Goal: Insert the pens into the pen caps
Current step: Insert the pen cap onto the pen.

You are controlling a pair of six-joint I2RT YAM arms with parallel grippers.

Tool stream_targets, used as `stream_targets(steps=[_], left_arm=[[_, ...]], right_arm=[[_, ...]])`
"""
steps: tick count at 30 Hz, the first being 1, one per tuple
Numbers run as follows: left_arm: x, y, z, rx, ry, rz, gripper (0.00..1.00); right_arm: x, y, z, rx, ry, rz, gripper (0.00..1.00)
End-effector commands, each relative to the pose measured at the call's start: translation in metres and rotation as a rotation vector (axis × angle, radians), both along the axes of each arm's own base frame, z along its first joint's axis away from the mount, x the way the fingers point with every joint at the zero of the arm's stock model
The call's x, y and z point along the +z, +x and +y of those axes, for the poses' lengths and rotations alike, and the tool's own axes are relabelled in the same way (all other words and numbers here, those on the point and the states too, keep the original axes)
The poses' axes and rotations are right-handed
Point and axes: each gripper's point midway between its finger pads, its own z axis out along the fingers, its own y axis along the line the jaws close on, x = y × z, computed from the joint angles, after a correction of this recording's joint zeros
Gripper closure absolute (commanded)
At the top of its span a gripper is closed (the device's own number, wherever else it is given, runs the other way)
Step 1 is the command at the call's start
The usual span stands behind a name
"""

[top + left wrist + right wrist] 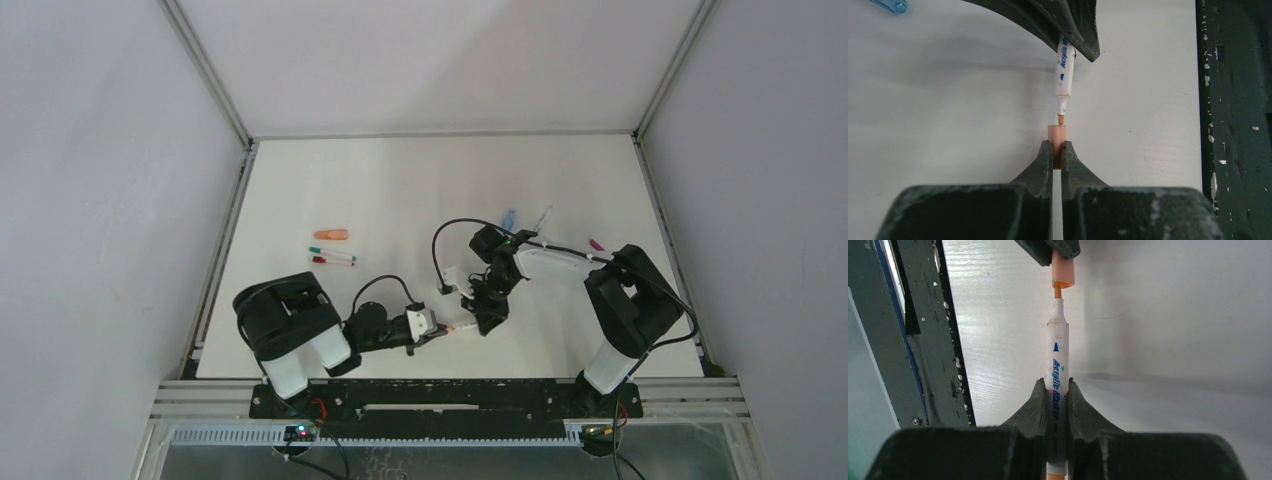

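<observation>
My left gripper (1057,145) is shut on a short salmon-orange pen cap (1057,136), whose open end points to the right. My right gripper (1055,382) is shut on a white pen (1057,352) with blue lettering and an orange tip. In the right wrist view the pen's tip sits right at the mouth of the cap (1063,272), in line with it. From above, the two grippers (440,330) (490,318) meet tip to tip near the table's front edge. The left wrist view shows the pen (1065,65) coming down onto the cap.
At the left lie a thick orange object (331,235), a teal-ended pen (332,251) and a red-ended pen (332,260). Behind the right arm lie a light blue object (509,217), another pen (543,217) and a magenta cap (597,244). The dark front rail (1233,120) runs close by.
</observation>
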Motion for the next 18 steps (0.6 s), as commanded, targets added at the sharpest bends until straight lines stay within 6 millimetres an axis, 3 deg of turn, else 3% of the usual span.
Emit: stream_targets(steps=[1, 18], left_arm=[[0.0096, -0.0042, -0.0095, -0.036, -0.044, -0.005, 1.00], [0.0108, -0.0054, -0.0130, -0.047, -0.050, -0.002, 1.00]], right_arm=[[0.0060, 0.0087, 0.0112, -0.006, 0.027, -0.026, 1.00], [0.0021, 0.0022, 0.0167, 0.024, 0.015, -0.020, 1.00]])
